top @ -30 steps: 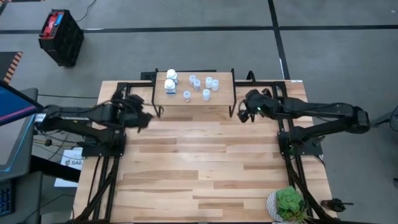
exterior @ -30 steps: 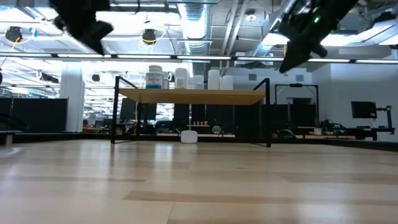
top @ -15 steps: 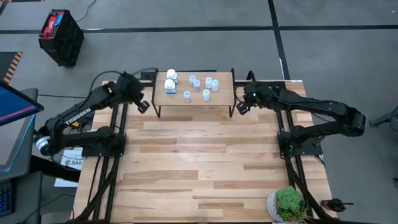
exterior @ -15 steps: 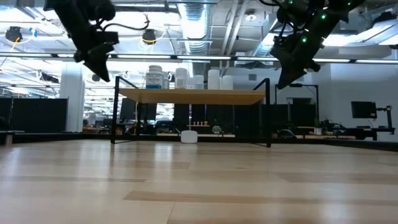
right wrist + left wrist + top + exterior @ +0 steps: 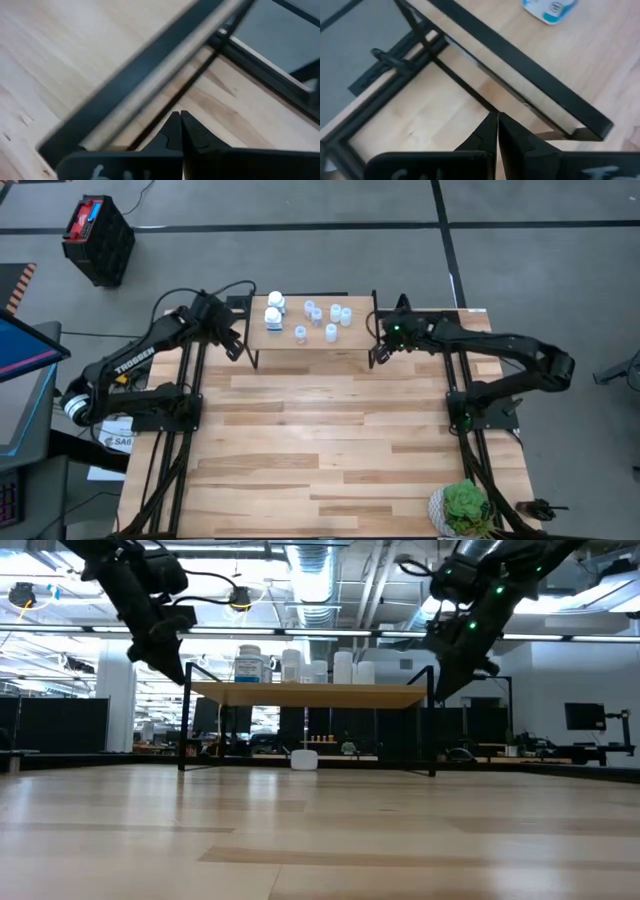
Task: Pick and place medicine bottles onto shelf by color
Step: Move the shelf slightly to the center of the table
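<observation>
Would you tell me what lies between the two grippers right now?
The shelf with the medicine bottles spans between left gripper and right gripper, in the high view.

Light matt wood shelf on black, probably metal, legs.

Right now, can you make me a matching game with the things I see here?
Things:
1. left tool
2. right tool
3. plant
4. bottles

Places:
A. on top of the shelf
B. near corner of the table
C. shut, by the shelf's left end
D. shut, by the shelf's right end

Pairs: 1-C, 2-D, 3-B, 4-A
</observation>
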Controlling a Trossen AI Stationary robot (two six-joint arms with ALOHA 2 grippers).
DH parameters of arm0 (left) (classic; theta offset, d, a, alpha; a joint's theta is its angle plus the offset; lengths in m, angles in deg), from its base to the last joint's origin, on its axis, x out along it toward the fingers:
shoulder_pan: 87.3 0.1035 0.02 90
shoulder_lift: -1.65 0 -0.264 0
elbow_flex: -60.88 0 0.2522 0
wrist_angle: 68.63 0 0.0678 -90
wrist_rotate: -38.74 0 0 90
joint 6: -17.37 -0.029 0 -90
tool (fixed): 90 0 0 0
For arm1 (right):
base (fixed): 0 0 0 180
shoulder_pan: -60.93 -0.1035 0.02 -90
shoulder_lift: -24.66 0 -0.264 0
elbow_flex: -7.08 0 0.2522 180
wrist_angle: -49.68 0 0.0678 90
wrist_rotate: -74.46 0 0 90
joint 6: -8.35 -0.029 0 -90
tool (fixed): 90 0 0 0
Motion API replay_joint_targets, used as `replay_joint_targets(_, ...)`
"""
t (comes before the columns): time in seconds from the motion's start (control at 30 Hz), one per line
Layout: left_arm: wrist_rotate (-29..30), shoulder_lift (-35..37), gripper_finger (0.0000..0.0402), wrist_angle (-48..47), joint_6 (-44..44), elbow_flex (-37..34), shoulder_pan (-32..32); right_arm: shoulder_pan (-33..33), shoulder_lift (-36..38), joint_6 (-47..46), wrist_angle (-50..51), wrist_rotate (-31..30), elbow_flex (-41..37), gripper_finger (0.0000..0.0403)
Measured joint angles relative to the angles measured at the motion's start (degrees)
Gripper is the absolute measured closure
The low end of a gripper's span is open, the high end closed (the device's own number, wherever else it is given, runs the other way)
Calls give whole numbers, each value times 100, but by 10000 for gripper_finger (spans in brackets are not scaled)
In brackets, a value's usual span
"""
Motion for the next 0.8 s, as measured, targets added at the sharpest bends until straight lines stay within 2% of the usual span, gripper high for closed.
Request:
replay_joint_targets(0.3,-21,-13,401,-163,157,-2,-326,-105,-332,28,-529,21,0,399)
replay_joint_targets(0.8,95,-7,401,-178,480,-2,-807,-495,-195,-164,-82,46,0,401)
